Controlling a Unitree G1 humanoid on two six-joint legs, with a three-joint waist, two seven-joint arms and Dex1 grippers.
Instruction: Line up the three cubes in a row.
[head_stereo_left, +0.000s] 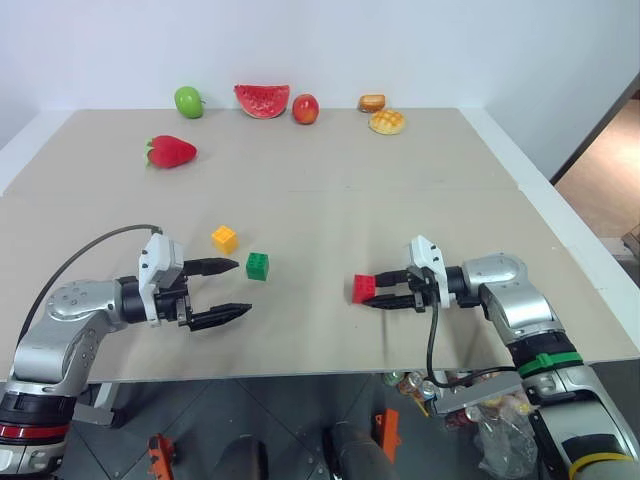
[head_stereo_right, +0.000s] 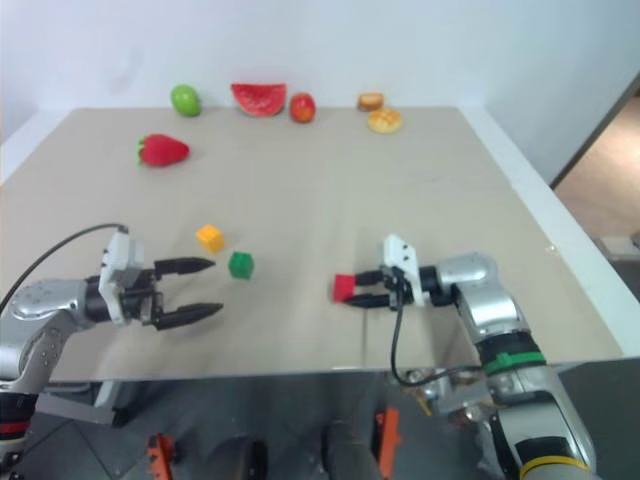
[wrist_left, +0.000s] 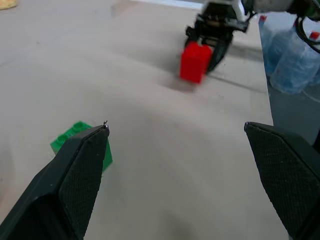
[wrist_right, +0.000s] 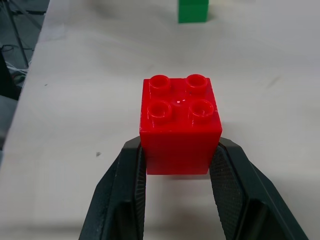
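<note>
The right gripper (head_stereo_left: 372, 296) is closed on the red cube (head_stereo_left: 363, 289); its two black fingers (wrist_right: 125, 190) press against the two opposite sides of the cube, and the studs of the cube face up. The cube is at the tips of the fingers, near the front part of the table (head_stereo_left: 330, 200), on the right of the middle. Whether the cube touches the table or is a little above it, I cannot tell. The left gripper (head_stereo_left: 232, 290) is wide open and holds nothing; its fingers point to the right, toward the other arm. The green cube (head_stereo_left: 258, 265) lies on the table just beside the tip of the farther left finger, a little behind it and not between the fingers. The yellow cube (head_stereo_left: 224, 239) lies near the green one, a bit farther back and to the left, and the two do not touch. The red cube is well apart from the green one, to its right. At the far edge of the table there are toy foods: a green apple (head_stereo_left: 188, 101), a slice of watermelon (head_stereo_left: 262, 100), a red-orange fruit (head_stereo_left: 305, 108) and two bread-like pieces (head_stereo_left: 380, 113). A red strawberry (head_stereo_left: 170, 151) lies nearer, on the left side.
</note>
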